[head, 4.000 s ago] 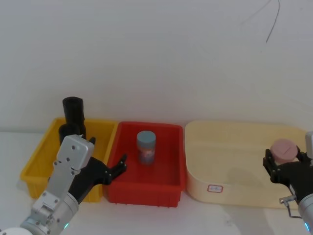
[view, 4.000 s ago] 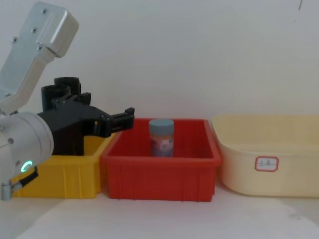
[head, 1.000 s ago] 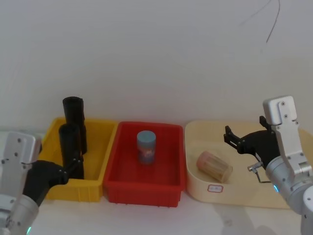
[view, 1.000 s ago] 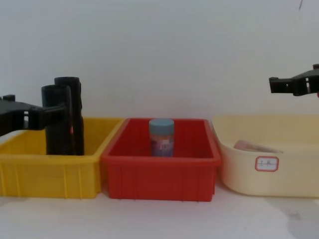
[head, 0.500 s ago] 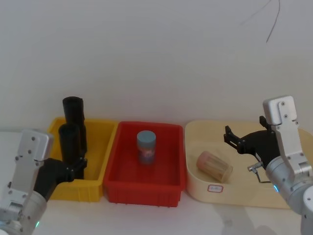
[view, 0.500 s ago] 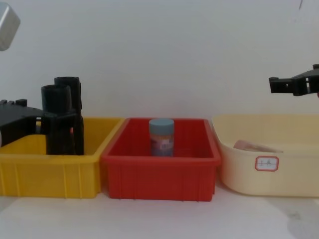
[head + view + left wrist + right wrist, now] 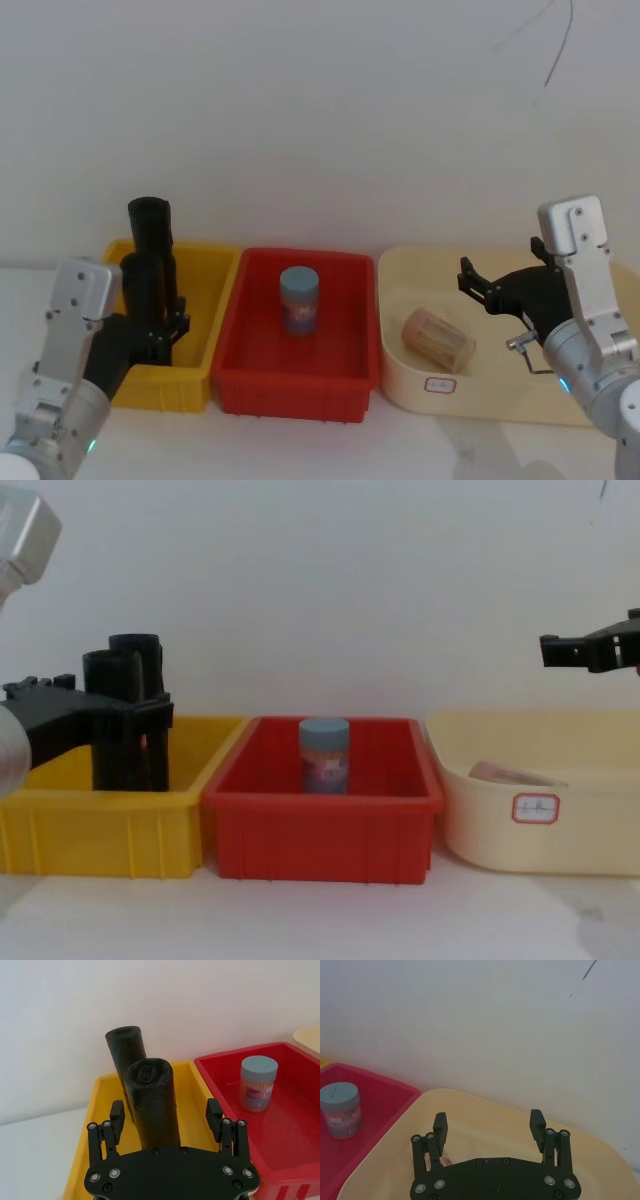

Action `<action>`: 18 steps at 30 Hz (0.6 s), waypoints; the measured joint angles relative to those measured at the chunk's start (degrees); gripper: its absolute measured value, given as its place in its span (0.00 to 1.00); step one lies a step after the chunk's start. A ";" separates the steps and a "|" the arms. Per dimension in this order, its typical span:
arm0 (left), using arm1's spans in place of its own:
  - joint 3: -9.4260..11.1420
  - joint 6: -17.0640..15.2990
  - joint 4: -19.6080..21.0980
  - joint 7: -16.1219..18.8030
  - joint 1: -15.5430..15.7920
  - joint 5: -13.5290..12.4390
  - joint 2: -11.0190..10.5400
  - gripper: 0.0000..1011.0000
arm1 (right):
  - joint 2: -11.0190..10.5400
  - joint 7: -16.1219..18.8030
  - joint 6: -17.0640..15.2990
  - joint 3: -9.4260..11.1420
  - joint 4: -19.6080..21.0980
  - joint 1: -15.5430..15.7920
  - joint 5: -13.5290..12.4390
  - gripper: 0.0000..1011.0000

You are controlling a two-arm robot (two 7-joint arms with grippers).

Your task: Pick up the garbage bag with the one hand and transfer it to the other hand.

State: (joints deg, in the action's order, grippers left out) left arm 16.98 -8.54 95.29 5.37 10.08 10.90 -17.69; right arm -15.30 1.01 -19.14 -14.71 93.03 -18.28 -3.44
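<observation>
Wide cream plastic tub sits on the right, rectangular red plastic bin in the middle, rectangular yellow plastic bin on the left, all side by side. The black-fingered left gripper on the silver arm is at the yellow bin, jaws wide open and gripping nothing. The garbage bag, a tall matte black roll, stands upright in the yellow bin between its fingers, with a gap visible on at least one side. A second black roll stands just behind it. The black right gripper hangs over the cream tub, spread open and empty. A short blue-lidded jar stands upright in the red bin; a tan jar lies on its side in the tub.
</observation>
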 joint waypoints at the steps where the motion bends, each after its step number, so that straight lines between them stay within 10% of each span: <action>1: 0.00 0.23 -0.46 -0.08 0.29 -0.02 0.31 0.99 | 0.00 0.00 0.00 0.00 0.00 0.00 0.00 0.99; 18: -0.55 1.72 -3.71 1.51 1.90 -0.91 3.59 0.99 | 0.00 0.00 0.00 0.00 0.00 0.00 0.00 0.99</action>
State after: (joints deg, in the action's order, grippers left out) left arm 16.44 -6.82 91.58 6.89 11.98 9.99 -14.10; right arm -15.29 1.01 -19.14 -14.71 93.03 -18.28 -3.44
